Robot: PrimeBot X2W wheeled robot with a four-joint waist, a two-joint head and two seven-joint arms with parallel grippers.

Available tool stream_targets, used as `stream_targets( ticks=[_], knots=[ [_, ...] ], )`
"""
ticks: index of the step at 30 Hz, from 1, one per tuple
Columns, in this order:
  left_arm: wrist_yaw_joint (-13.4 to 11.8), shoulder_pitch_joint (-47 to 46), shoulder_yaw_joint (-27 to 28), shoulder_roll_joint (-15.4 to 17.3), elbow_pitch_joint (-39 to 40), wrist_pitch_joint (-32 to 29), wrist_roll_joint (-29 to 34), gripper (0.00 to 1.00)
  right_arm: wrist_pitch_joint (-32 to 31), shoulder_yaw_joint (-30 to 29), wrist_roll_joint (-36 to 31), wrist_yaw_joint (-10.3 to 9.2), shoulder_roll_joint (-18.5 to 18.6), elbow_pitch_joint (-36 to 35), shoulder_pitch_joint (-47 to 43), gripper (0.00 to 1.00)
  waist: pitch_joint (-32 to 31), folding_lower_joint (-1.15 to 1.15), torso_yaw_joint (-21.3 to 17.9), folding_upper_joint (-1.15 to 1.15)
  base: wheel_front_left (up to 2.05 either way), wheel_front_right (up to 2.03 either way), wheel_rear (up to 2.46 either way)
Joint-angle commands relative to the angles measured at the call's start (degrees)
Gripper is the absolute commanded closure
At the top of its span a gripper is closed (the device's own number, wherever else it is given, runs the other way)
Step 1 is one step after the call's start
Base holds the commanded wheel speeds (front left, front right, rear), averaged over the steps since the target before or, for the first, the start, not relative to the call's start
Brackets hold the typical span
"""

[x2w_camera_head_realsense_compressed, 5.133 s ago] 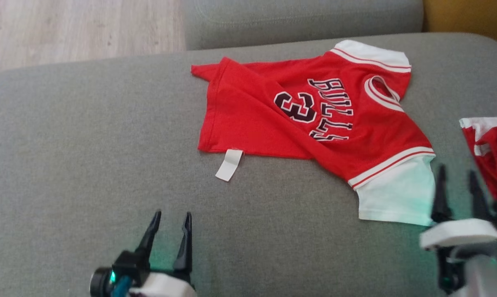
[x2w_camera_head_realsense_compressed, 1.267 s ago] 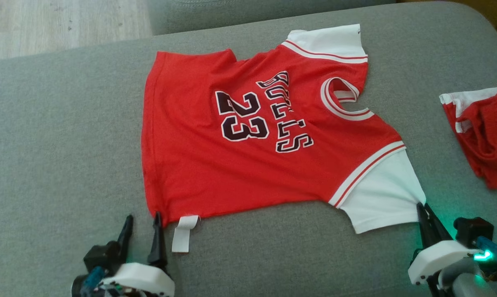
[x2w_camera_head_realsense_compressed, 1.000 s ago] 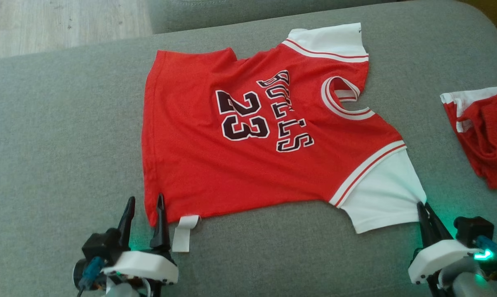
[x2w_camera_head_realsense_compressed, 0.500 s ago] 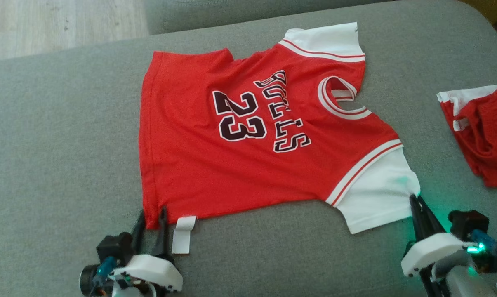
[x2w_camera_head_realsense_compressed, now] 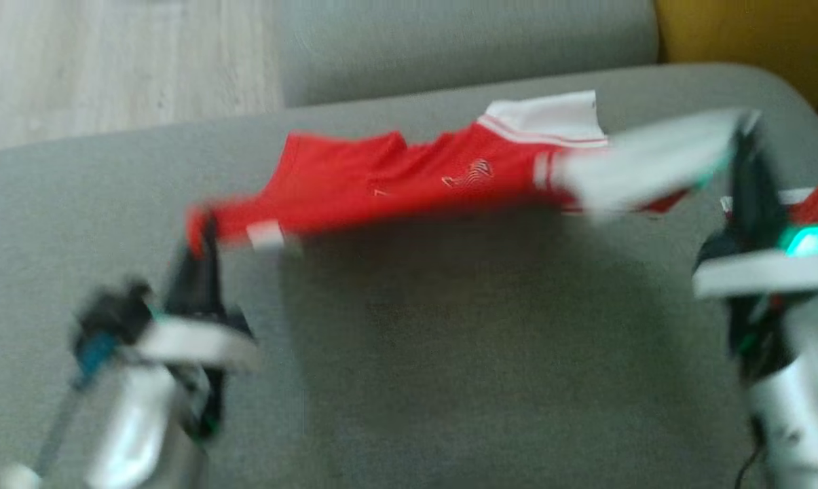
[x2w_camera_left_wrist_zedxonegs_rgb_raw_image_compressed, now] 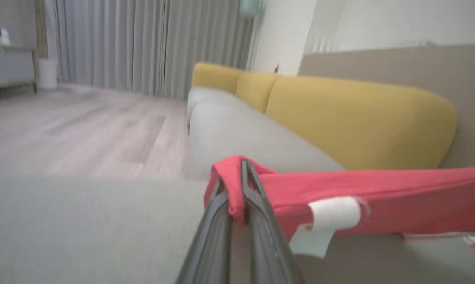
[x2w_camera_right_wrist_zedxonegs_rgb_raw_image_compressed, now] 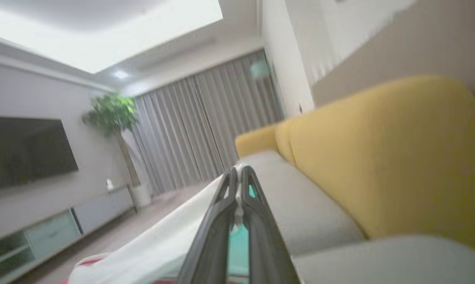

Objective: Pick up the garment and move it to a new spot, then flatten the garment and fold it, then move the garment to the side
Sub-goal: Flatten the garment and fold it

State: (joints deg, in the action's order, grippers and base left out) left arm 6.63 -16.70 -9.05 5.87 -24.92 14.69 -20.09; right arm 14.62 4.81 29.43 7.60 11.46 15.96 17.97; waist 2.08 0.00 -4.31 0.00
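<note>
Garment (x2w_camera_head_realsense_compressed: 409,187): one red jersey with white sleeves, hanging stretched between the two grippers above the nearer grey sofa seat (x2w_camera_head_realsense_compressed: 449,353), which is the biggest thing here and carries a broad shadow under the cloth. The near edge is up in the air. The far white sleeve (x2w_camera_head_realsense_compressed: 551,112) looks to lie on the seat, though blur makes that uncertain. Behind the seat stand one yellow backrest (x2w_camera_head_realsense_compressed: 741,34) and a strip of pale wood floor (x2w_camera_head_realsense_compressed: 110,61).

A second red cloth (x2w_camera_head_realsense_compressed: 812,197) sits at the right edge, cut off by the frame and partly hidden behind the right arm.

The left gripper (x2w_camera_head_realsense_compressed: 201,227) has its jaws pinched tight on the red hem corner (the left wrist view shows the cloth bunched between them). The right gripper (x2w_camera_head_realsense_compressed: 745,132) has its jaws closed on the near white sleeve, seen pressed between the fingers (x2w_camera_right_wrist_zedxonegs_rgb_raw_image_compressed: 257,221) in the right wrist view.

One white label (x2w_camera_left_wrist_zedxonegs_rgb_raw_image_compressed: 332,213) dangles from the hem, just beside the left gripper.

The head view is smeared: the chest print shows as a scrap of white lines, unreadable.
</note>
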Motion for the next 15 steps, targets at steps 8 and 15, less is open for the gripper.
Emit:
stream_targets(
  ticks=[8,15],
  knots=[
    [0.7,-18.6,1.3,12.2,14.5,-6.3,1.0,1.0,-1.6,1.3,8.7,-0.11,9.5,-11.4,17.2,1.0,-3.9,0.0,1.8,0.0,0.0,0.0,0.0],
    [0.1,-25.8,0.8,14.8,17.6,-16.5,0.8,1.0,-7.7,2.2,8.4,-0.11,12.5,-11.1,27.2,1.0,-0.2,0.0,2.8,0.0,0.0,0.0,0.0]
  ],
)
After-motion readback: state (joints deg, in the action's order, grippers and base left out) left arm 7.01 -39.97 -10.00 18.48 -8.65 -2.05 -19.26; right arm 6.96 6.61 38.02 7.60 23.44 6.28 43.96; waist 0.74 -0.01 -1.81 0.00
